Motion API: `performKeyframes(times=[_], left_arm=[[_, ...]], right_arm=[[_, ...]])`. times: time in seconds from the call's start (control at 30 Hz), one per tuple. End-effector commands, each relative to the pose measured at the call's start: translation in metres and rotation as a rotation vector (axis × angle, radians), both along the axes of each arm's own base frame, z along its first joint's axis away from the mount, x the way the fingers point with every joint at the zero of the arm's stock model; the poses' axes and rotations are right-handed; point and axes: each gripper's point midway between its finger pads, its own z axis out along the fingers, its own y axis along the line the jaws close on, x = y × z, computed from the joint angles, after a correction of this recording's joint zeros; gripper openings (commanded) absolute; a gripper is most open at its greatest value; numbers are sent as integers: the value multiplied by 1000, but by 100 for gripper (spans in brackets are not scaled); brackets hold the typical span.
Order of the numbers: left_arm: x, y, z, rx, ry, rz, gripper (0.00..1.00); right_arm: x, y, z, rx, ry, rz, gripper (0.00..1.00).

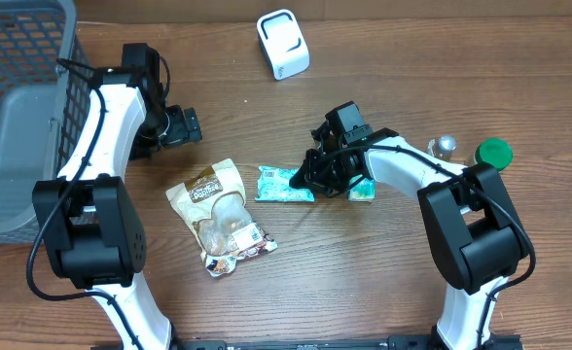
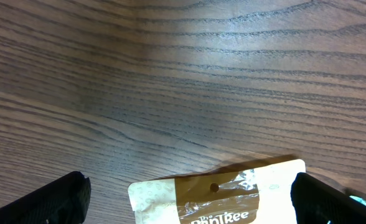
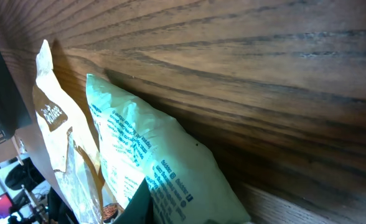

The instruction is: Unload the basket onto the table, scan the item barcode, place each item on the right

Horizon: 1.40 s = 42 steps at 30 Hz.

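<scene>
A teal snack packet (image 1: pixel 284 183) lies flat at the table's middle, and my right gripper (image 1: pixel 323 175) is shut on its right end. In the right wrist view the packet (image 3: pixel 164 155) fills the lower centre, with a dark finger (image 3: pixel 136 205) pressed against its printed face. A white barcode scanner (image 1: pixel 283 44) stands at the back centre. My left gripper (image 1: pixel 187 126) hovers open at the left. Its two black fingers (image 2: pixel 46 202) straddle the top edge of a brown and white snack bag (image 2: pixel 226 196) without touching it.
The brown snack bag (image 1: pixel 218 209) lies left of the teal packet. A grey basket (image 1: pixel 14 117) fills the far left. A second teal item (image 1: pixel 362 191) sits under my right arm. A green-capped container (image 1: pixel 493 153) and a small silver object (image 1: pixel 446 146) stand at the right.
</scene>
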Motion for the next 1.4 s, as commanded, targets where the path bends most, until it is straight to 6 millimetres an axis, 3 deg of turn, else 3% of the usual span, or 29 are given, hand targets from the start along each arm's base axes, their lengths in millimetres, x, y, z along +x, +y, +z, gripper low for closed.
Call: performKeyframes(times=[0.0, 0.4, 0.67, 0.83, 1.17, 1.37], left_arm=[[5, 4, 12, 16, -36, 3, 100], [5, 4, 12, 16, -36, 3, 99], [5, 4, 12, 16, -36, 3, 100], [5, 4, 12, 16, -36, 3, 100], [5, 4, 12, 16, -36, 3, 100], [5, 4, 12, 16, -36, 3, 99]], right_arm=[[0, -2, -2, -24, -21, 14, 11], [0, -2, -3, -24, -20, 14, 10], [-7, -5, -2, -21, 5, 38, 4], [-17, 6, 24, 136, -15, 147, 4], [-39, -5, 88, 147, -155, 269, 4], [-56, -12, 106, 140, -174, 317, 4]])
